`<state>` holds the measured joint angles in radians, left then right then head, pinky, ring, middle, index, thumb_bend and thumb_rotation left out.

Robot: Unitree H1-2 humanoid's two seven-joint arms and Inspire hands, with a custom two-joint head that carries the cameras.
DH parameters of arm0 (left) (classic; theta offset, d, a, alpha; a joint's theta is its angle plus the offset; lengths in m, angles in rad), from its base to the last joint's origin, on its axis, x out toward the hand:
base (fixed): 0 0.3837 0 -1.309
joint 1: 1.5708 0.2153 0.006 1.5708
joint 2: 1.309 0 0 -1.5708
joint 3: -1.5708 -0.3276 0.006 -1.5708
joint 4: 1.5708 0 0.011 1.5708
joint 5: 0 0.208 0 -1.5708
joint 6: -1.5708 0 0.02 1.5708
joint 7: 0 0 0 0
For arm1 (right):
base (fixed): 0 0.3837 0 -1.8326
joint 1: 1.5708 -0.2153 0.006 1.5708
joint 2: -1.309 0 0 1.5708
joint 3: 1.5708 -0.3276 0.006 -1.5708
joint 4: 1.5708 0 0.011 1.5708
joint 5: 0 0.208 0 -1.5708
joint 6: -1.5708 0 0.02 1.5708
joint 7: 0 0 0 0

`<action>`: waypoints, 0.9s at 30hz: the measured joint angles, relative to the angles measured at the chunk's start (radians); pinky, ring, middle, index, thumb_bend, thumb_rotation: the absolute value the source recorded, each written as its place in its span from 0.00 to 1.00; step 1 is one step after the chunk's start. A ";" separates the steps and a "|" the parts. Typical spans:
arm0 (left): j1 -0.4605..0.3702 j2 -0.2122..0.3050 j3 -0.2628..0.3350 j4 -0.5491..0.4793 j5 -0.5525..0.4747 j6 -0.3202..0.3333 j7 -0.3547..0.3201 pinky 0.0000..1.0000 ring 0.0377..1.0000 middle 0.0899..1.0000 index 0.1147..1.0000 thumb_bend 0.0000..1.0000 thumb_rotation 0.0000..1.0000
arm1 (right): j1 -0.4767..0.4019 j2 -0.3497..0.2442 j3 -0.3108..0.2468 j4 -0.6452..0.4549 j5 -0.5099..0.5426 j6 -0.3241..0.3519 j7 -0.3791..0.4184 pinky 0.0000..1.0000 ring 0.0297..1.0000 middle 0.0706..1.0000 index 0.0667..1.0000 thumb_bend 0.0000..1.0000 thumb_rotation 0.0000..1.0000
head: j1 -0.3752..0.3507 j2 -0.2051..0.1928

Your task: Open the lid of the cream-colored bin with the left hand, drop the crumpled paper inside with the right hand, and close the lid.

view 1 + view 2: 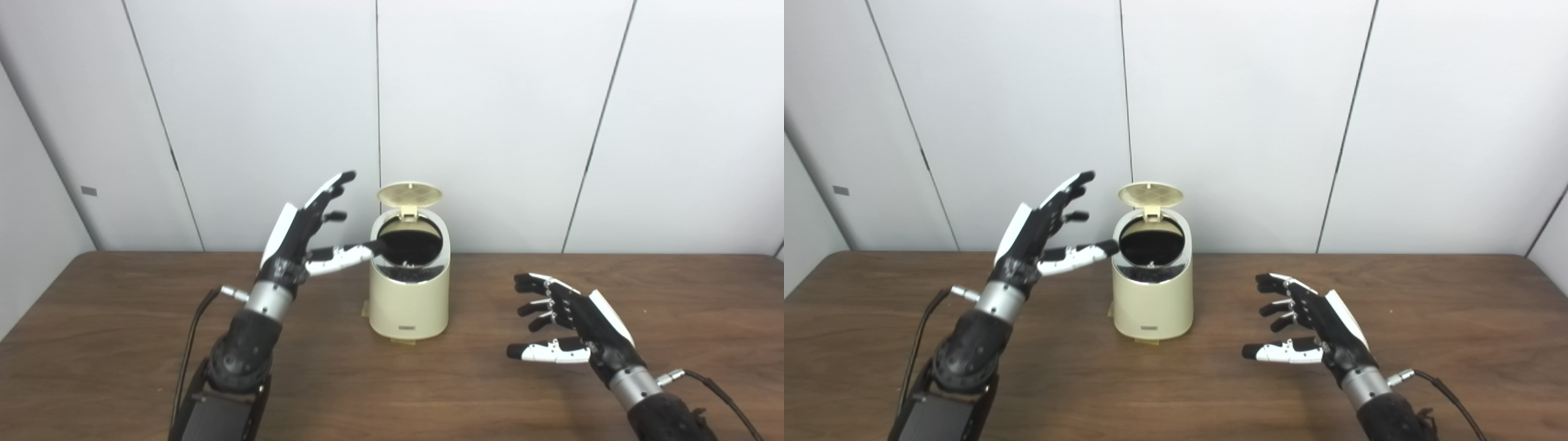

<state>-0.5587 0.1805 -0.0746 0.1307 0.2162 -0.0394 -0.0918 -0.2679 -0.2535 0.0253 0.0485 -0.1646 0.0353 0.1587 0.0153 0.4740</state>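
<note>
The cream-colored bin (408, 306) stands on the table's middle, and its round lid (409, 194) is tipped up at the back. The mouth is dark; something pale shows at its front edge, too dim to identify. My left hand (306, 236) is raised just left of the bin with fingers spread, open, its thumb tip at the bin's rim. My right hand (572, 321) hovers low over the table to the bin's right, open and holding nothing. No crumpled paper lies on the table.
The brown wooden table (122, 343) runs back to white wall panels (490, 110). Cables trail from both wrists near the front edge.
</note>
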 measured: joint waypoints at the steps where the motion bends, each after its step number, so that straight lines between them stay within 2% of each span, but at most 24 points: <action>1: -0.017 0.002 -0.007 0.000 0.011 0.011 -0.004 0.86 0.98 0.99 0.96 0.92 0.33 | 0.000 0.000 0.000 0.001 -0.001 -0.004 0.000 0.52 0.65 0.78 0.78 0.83 0.19 | -0.002 0.000; 6: -0.089 0.023 -0.054 0.003 0.073 0.050 -0.042 0.84 0.98 0.98 0.96 0.97 0.35 | 0.000 -0.001 0.005 0.009 -0.009 -0.011 0.000 0.51 0.65 0.78 0.77 0.84 0.18 | -0.005 0.000; 12: -0.171 0.050 -0.110 0.024 0.130 0.052 -0.082 0.85 0.97 0.95 0.94 0.99 0.40 | 0.000 0.000 0.014 0.009 -0.017 -0.011 0.000 0.50 0.64 0.78 0.77 0.85 0.18 | -0.011 0.000; 15: -0.181 0.053 -0.130 0.039 0.149 0.052 -0.100 0.87 0.95 0.92 0.86 1.00 0.42 | 0.000 -0.001 0.014 0.009 -0.017 -0.011 0.001 0.49 0.64 0.78 0.77 0.84 0.16 | -0.011 0.000; 19: -0.181 0.057 -0.149 0.039 0.154 0.051 -0.121 0.83 0.92 0.88 0.79 1.00 0.46 | -0.002 -0.003 0.015 0.012 -0.017 -0.011 0.000 0.47 0.63 0.78 0.77 0.83 0.12 | -0.012 0.003; 22: -0.181 0.071 -0.154 0.038 0.154 0.048 -0.139 0.82 0.91 0.84 0.73 1.00 0.51 | -0.002 -0.003 0.015 0.017 -0.017 -0.011 0.001 0.47 0.63 0.78 0.77 0.82 0.13 | -0.014 0.003; 27: -0.179 0.107 -0.179 0.000 0.213 0.068 -0.172 0.89 0.91 0.76 0.62 1.00 0.57 | -0.002 -0.004 0.016 0.017 -0.017 -0.009 0.005 0.47 0.62 0.77 0.77 0.82 0.13 | -0.014 0.003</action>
<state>-0.7375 0.2872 -0.2536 0.1305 0.4292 0.0291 -0.2639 -0.2703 -0.2573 0.0412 0.0659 -0.1811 0.0258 0.1638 0.0015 0.4771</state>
